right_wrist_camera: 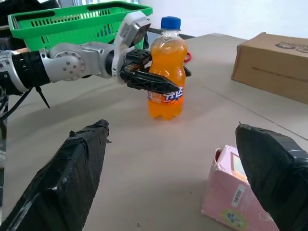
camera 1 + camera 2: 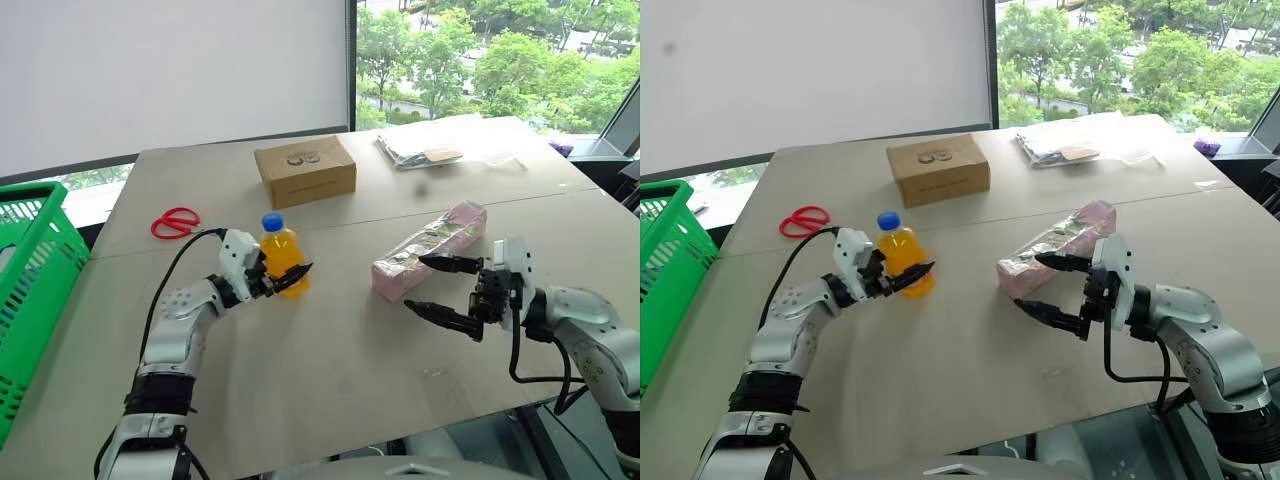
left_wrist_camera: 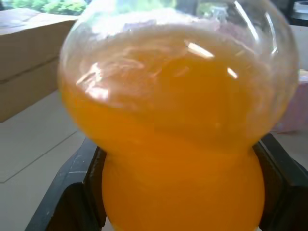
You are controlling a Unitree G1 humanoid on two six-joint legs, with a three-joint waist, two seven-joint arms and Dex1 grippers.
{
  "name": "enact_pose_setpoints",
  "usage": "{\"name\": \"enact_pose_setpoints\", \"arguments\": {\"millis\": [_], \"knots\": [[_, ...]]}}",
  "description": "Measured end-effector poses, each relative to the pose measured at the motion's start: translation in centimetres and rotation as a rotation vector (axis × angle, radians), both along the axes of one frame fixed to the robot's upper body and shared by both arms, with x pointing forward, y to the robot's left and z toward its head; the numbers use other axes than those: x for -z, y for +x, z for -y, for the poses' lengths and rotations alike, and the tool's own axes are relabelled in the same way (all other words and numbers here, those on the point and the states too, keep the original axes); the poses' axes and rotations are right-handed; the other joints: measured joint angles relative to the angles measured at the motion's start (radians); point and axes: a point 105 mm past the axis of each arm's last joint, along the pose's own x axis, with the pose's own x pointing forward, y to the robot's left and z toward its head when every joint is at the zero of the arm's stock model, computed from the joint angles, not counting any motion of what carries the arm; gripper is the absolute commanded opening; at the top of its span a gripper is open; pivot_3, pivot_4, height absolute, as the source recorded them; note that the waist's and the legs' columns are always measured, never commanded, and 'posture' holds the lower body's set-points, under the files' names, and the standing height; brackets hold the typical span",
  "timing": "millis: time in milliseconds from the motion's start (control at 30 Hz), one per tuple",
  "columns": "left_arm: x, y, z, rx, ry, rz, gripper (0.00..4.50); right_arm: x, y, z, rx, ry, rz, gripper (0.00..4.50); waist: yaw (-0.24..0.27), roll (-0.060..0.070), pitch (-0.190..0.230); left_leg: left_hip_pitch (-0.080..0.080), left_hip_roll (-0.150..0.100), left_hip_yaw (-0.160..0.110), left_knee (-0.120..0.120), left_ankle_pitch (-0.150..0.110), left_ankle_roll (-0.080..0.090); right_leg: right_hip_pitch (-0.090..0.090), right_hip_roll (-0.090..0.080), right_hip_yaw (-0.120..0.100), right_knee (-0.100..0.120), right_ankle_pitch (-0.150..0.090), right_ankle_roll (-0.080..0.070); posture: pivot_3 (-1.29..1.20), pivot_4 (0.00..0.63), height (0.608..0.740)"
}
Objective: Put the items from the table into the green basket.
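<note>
Orange-drink bottle (image 1: 166, 72), blue-and-white label lettering, left claw (image 1: 154, 79) around it

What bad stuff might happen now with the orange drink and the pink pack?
The left gripper has its fingers around the standing orange bottle, which is round and smooth, so it might slip or tip over if squeezed off-centre. The green basket sits off beyond the table's left edge, so the bottle could drop on the way. The open right gripper is close to the pink pack and might nudge it.
</note>
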Motion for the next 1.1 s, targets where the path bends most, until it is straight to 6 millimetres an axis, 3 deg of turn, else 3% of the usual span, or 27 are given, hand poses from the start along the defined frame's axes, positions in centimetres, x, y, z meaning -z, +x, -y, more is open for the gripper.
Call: {"name": "enact_pose_setpoints", "arguments": {"millis": [133, 233, 333, 433, 467, 533, 633, 767, 1067, 1100], "knots": [[-1.1, 0.4, -2.0, -0.107, -0.002, 0.015, 3.00, -0.3, 0.4, -0.7, -0.030, 0.016, 0.008, 4.50, 0.006, 0.000, 0.000, -0.001, 0.000, -0.001, 0.000, 0.000, 0.000, 0.000, -0.001, 0.000, 0.000, 0.000, 0.000, 0.03, 0.000, 0.740], [-3.9, 1.1, -6.0, -0.291, 0.009, 0.074, 3.00, -1.2, 0.8, -1.3, -0.053, 0.021, 0.042, 4.50, 0.009, -0.003, 0.002, -0.001, 0.000, -0.001, 0.000, 0.000, 0.000, -0.001, -0.002, 0.000, 0.000, 0.000, 0.000, 0.05, 0.000, 0.740], [-11.1, 1.6, -12.3, -0.559, 0.030, 0.244, 3.00, -4.3, 1.7, -3.1, -0.076, 0.106, 0.124, 4.50, 0.009, -0.011, 0.005, -0.002, 0.004, -0.003, 0.001, 0.000, -0.001, -0.003, 0.000, -0.002, 0.002, 0.001, -0.002, 0.07, 0.000, 0.740], [-18.8, 0.3, -17.2, -0.781, 0.067, 0.445, 3.00, -7.6, 2.1, -4.9, -0.110, 0.193, 0.175, 4.50, 0.014, -0.010, 0.004, -0.001, 0.003, -0.003, 0.000, 0.000, -0.002, -0.003, -0.002, -0.003, 0.004, 0.001, -0.003, 0.07, 0.000, 0.740], [-20.8, -0.7, -19.5, -0.881, 0.083, 0.491, 3.00, -8.3, 2.1, -5.3, -0.122, 0.202, 0.187, 4.50, 0.014, -0.010, 0.003, -0.001, 0.002, -0.003, -0.001, 0.000, -0.002, -0.004, -0.002, -0.003, 0.003, 0.001, -0.003, 0.07, 0.000, 0.740], [-22.9, -2.8, -23.6, -1.051, 0.124, 0.526, 3.00, -8.8, 2.2, -5.5, -0.127, 0.210, 0.185, 4.50, 0.013, -0.010, 0.003, -0.001, -0.001, -0.001, -0.004, 0.000, -0.002, -0.004, -0.003, -0.003, 0.002, 0.001, -0.003, 0.07, 0.000, 0.740], [-22.3, -5.7, -29.1, -1.266, 0.288, 0.427, 3.00, -9.7, 2.3, -6.3, -0.149, 0.238, 0.188, 4.50, 0.013, -0.011, 0.003, -0.003, -0.002, -0.002, -0.005, 0.000, -0.002, -0.006, -0.008, -0.004, 0.000, 0.001, -0.002, 0.07, 0.000, 0.740], [-20.7, -8.8, -33.0, -1.417, 0.404, 0.320, 3.00, -10.3, 2.2, -6.6, -0.163, 0.256, 0.198, 4.50, 0.024, -0.017, -0.001, -0.005, -0.002, -0.005, -0.007, 0.000, -0.002, -0.007, -0.009, -0.007, -0.001, 0.001, -0.003, 0.14, 0.000, 0.740], [-17.7, -10.8, -34.7, -1.431, 0.431, 0.221, 3.00, -10.1, 1.6, -7.5, -0.211, 0.274, 0.178, 4.50, 0.073, -0.028, -0.008, -0.005, -0.002, -0.006, -0.007, -0.003, -0.007, -0.006, -0.014, -0.010, -0.004, 0.002, -0.003, 0.16, 0.000, 0.740], [-17.2, -10.9, -34.8, -1.431, 0.438, 0.208, 4.04, -10.1, 1.6, -7.5, -0.211, 0.274, 0.176, 4.50, 0.075, -0.028, -0.008, -0.005, -0.002, -0.006, -0.007, -0.003, -0.007, -0.006, -0.014, -0.010, -0.004, 0.002, -0.003, 0.16, 0.000, 0.740]]}}
